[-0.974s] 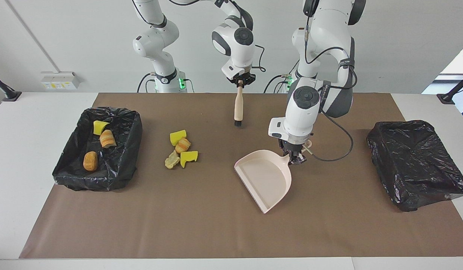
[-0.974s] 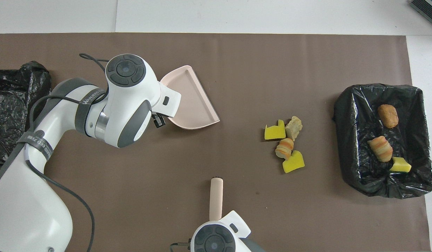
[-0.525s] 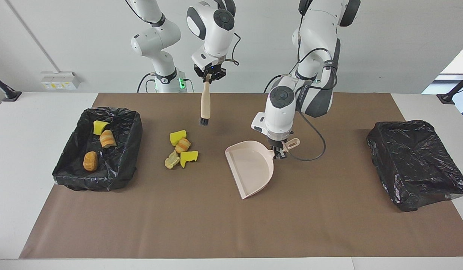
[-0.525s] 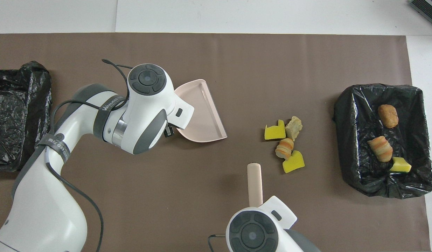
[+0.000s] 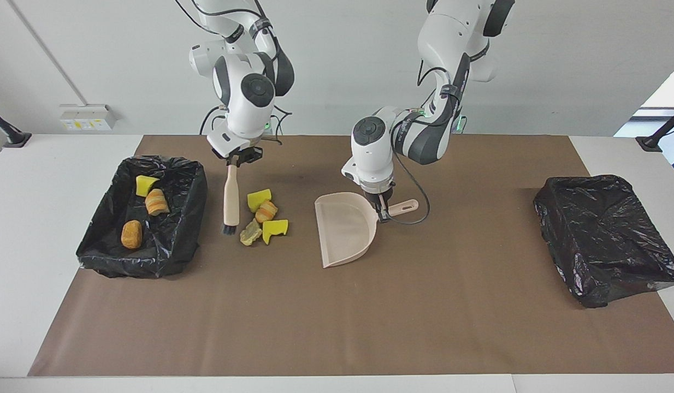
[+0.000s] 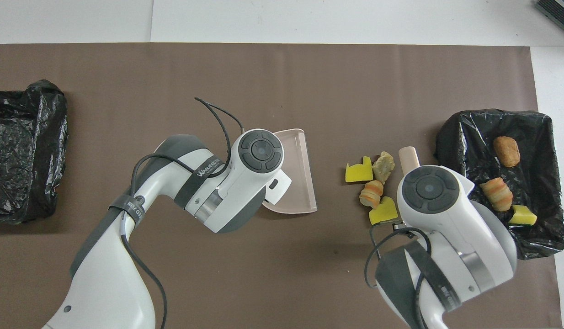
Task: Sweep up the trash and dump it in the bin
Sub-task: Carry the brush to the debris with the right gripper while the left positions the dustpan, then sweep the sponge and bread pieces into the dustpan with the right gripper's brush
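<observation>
Trash (image 5: 263,215): four pieces are clustered loose on the brown mat toward the right arm's end of the desk, between brush and dustpan; three more are already in the lined bin (image 5: 146,215) at that end.

Going left to right in the facing view:
- Bin: crinkled black liner, floppy walls, one yellow wedge and two orange-brown chunks inside.
- Brush (image 5: 230,202): beige handle, black bristles, held upright and clenched at the top by the right gripper (image 5: 240,158); bristles are a little above the mat just beside the pile, on the bin side.
- Pile: two yellow sponge wedges, one striped bread-like chunk, one pale lump. Light and irregular, so rolling or bouncing is likely.
- Dustpan (image 5: 345,229): smooth rigid beige plastic, handle grasped by the left gripper (image 5: 382,210); its mouth faces the pile but is well apart from it.
- Second black-lined bin (image 5: 604,234): at the left arm's end.

Risks:
- Scatter past the pan if the gap isn't closed first.
- Pieces pushed under the lip if it isn't flat on the mat.
- Sponge wedges flicked over by a fast stroke.
</observation>
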You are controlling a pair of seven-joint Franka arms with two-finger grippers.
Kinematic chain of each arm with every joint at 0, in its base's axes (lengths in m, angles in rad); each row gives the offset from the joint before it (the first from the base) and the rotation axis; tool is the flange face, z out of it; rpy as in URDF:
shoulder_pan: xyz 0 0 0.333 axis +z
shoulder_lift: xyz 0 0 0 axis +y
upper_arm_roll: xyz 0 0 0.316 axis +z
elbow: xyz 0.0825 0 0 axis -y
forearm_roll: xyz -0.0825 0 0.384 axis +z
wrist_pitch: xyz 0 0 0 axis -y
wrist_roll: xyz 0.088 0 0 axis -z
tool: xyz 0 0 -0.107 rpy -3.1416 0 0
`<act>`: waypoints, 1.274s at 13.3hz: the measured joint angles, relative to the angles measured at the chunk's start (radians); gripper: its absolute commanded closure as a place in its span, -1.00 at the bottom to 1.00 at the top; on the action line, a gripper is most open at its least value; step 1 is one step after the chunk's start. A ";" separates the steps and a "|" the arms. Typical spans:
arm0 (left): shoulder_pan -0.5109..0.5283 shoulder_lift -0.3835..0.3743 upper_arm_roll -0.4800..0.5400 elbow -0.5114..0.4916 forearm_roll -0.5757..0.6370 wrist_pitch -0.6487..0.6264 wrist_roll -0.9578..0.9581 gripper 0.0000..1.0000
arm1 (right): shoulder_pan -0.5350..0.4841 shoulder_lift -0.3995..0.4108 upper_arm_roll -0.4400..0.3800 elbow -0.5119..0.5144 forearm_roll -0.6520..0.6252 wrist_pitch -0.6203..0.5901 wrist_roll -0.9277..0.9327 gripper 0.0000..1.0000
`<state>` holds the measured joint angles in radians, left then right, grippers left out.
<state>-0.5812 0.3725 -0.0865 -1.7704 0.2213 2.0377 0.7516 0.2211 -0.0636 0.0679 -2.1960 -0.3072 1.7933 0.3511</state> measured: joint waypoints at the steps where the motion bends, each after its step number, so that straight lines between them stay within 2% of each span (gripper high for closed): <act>1: -0.006 -0.008 0.000 -0.012 0.003 0.004 0.000 1.00 | -0.007 0.025 0.000 -0.001 0.000 0.039 -0.001 1.00; 4: -0.015 -0.020 0.000 -0.030 0.010 0.006 0.000 1.00 | -0.005 0.092 0.012 -0.002 0.065 0.128 -0.023 1.00; 7: -0.015 -0.023 0.001 -0.035 0.013 0.006 0.000 1.00 | -0.002 0.107 0.017 0.001 0.270 0.170 -0.224 1.00; 13: -0.013 -0.042 0.009 -0.066 0.016 0.006 0.000 1.00 | 0.106 0.106 0.023 0.004 0.653 0.173 -0.355 1.00; 15: -0.009 -0.046 0.011 -0.073 0.016 0.006 0.000 1.00 | 0.113 0.104 0.023 0.005 0.786 0.165 -0.398 1.00; 17: -0.005 -0.047 0.011 -0.077 0.016 0.007 0.000 1.00 | 0.102 0.099 0.014 0.022 0.840 0.140 -0.436 1.00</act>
<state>-0.5863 0.3259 -0.0760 -1.8477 0.2368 2.0443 0.7516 0.3231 0.0350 0.0822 -2.1737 0.5326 1.9335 -0.0853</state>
